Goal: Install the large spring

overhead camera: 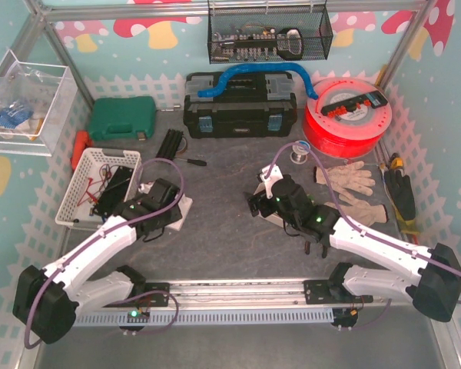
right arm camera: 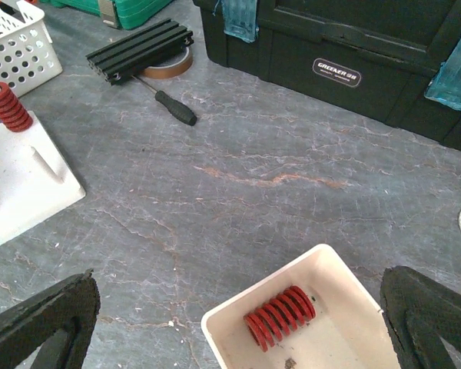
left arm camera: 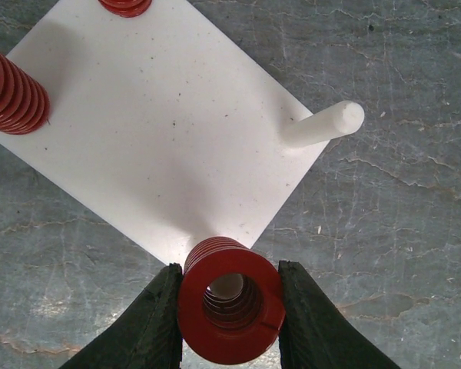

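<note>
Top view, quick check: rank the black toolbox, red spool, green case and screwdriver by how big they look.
1. black toolbox
2. red spool, only a little smaller
3. green case
4. screwdriver, clearly the smallest

Bright, even light falls from overhead. From the left wrist the white peg plate (left arm camera: pixel 161 131) is nearly washed out, with only faint grey shadows on it beside its pegs, and the large red spring (left arm camera: pixel 230 307) at its near corner looks slightly soft. From the right wrist the tabletop (right arm camera: pixel 253 192) right of the plate is sharp, while the right gripper (right arm camera: pixel 238 296) has dark, blurred fingers (right arm camera: pixel 46 323). The top view is softer overall, with fine detail lost around the plate.
</note>
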Controlling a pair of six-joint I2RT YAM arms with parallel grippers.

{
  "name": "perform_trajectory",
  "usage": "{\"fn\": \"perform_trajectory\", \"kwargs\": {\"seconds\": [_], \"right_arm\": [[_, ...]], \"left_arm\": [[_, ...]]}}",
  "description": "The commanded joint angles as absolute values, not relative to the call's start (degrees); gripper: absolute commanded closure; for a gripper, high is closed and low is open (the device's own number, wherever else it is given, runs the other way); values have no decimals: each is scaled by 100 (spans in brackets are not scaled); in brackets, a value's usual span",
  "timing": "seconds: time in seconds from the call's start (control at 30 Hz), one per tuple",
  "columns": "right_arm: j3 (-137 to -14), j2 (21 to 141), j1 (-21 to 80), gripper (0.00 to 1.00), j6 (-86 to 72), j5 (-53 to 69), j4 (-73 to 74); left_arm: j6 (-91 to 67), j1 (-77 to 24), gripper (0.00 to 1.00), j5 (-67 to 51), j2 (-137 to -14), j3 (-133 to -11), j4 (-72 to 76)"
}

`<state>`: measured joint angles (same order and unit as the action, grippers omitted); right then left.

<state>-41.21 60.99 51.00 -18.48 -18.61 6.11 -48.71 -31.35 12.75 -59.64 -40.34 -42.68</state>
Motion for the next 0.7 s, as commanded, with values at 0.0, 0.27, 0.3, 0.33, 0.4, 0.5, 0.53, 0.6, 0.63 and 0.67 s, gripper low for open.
{"fn": "perform_trajectory", "kwargs": {"seconds": [0.0,0.27,0.3,0.33,0.4,0.5,0.53,0.6,0.63,0.67], "right_arm": [[-4044,6034,5106,1,-1862,-1822,651],[-4390,6469,5098,1,-2458,-1927,1281],[-4443,6528,5099,1,-2514,-1907,1364],[-4490,6571,5093,1,-2559,-1874,1428],[-4550,6637,5098,1,-2601,-1794,1482],[-4678,6760,5090,1,-3036,-2119,1705],[-4730,6806,5063,2,-3249,-2236,1828],[-4866,6919,4950,5,-3792,-2365,2215],[-4940,6981,4852,8,-4107,-2331,2403],[-4999,7041,4760,11,-4353,-2210,2503]], "left_arm": [[-5027,-3182,80,1321,-6017,-3969,-4064],[-5116,-3177,61,1195,-6006,-3936,-4032],[-5120,-3178,59,1195,-5991,-3949,-4033],[-5123,-3181,57,1195,-5979,-3966,-4034],[-5120,-3173,51,1187,-5984,-4013,-4032],[-5100,-3168,48,1146,-5994,-4117,-4034],[-5091,-3165,47,1131,-5990,-4167,-4034],[-5061,-3164,44,1102,-5965,-4292,-4039],[-5037,-3162,42,1101,-5933,-4380,-4042],[-5015,-3156,38,1103,-5906,-4464,-4044]]}}
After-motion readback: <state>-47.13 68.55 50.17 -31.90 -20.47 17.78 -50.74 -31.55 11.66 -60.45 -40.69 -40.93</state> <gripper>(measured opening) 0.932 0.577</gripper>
